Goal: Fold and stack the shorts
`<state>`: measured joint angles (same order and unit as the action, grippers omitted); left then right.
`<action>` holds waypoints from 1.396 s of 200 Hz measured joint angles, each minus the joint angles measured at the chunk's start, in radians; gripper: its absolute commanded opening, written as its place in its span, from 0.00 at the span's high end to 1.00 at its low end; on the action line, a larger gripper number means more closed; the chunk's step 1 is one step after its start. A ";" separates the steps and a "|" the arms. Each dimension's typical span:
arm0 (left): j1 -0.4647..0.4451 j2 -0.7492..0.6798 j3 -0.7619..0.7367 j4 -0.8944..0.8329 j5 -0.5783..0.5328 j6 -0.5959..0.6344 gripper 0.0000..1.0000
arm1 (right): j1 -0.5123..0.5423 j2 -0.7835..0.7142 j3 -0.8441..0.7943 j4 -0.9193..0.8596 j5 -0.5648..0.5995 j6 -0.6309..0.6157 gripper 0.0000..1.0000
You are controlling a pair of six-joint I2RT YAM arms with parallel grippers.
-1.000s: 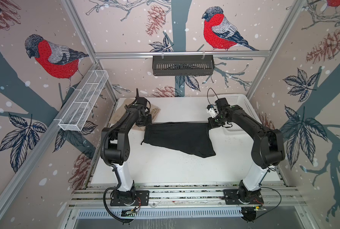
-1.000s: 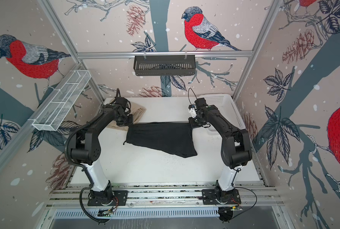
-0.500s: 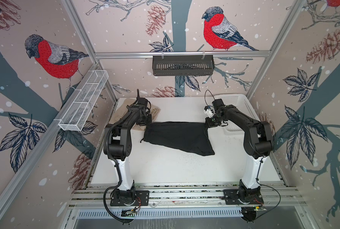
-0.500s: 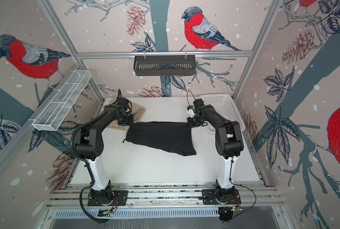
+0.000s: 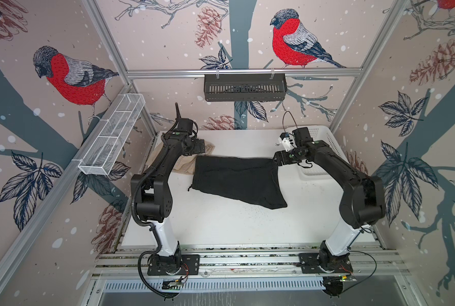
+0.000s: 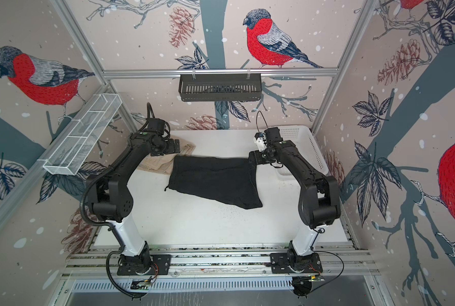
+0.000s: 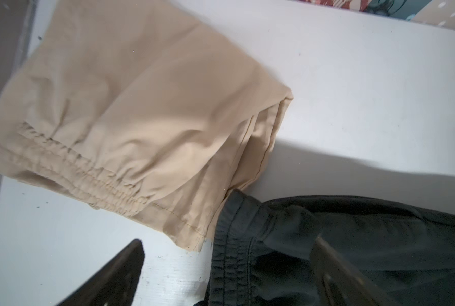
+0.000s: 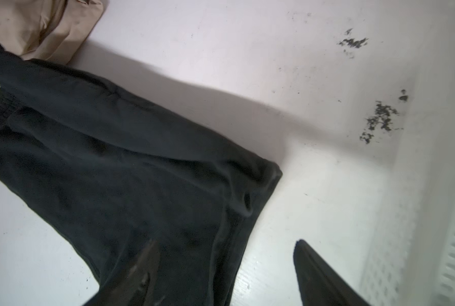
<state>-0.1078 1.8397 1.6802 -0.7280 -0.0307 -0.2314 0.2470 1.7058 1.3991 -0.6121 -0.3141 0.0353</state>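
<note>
The beige shorts (image 5: 182, 167) lie folded at the left edge of the table (image 5: 221, 225), partly under the left arm. In the left wrist view their gathered waistband and stacked hems show a compact packet, probably parked there as the base of the stack.

Just right of them, the left gripper (image 7: 227, 239) hovers over the black waistband with its jaws spread wide and nothing pinched between them. One finger is over bare table, the other over the cloth.

The black shorts (image 5: 237, 177) fill the middle of both top views. They lie flat, with the waistband at left and the leg running down to the lower right. They look folded in half, one leg on the other. Their upper left corner meets the beige hem; whether it overlaps or only touches is hard to tell in the shadow there. The upper edge runs nearly straight between the two grippers, which suits a cloth laid out by its two corners so it lies smooth for the next fold.

At the upper right corner, the right gripper (image 8: 225, 243) also stands open and empty, straddling the hem. The white basket (image 5: 327, 140) sits beyond it at the right edge.

Judging by this, the black pair needs another fold before it goes onto the beige.
</note>
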 measured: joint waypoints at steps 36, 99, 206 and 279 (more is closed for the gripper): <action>-0.021 -0.140 -0.116 0.034 0.114 -0.003 0.08 | 0.127 -0.175 -0.186 0.092 -0.004 0.072 0.56; -0.100 -0.146 -0.451 0.299 0.370 -0.006 0.28 | 0.369 -0.194 -0.485 0.332 -0.017 0.288 0.77; -0.204 -0.307 -0.861 0.493 0.394 -0.131 0.21 | 0.169 -0.517 -0.851 0.293 0.044 0.431 0.75; -0.146 -0.599 -0.806 0.412 0.114 -0.181 0.03 | 0.124 -0.395 -0.494 0.285 0.133 0.336 0.38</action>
<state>-0.2535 1.2404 0.8745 -0.3157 0.0834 -0.4122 0.3710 1.3109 0.9051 -0.3275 -0.1814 0.3717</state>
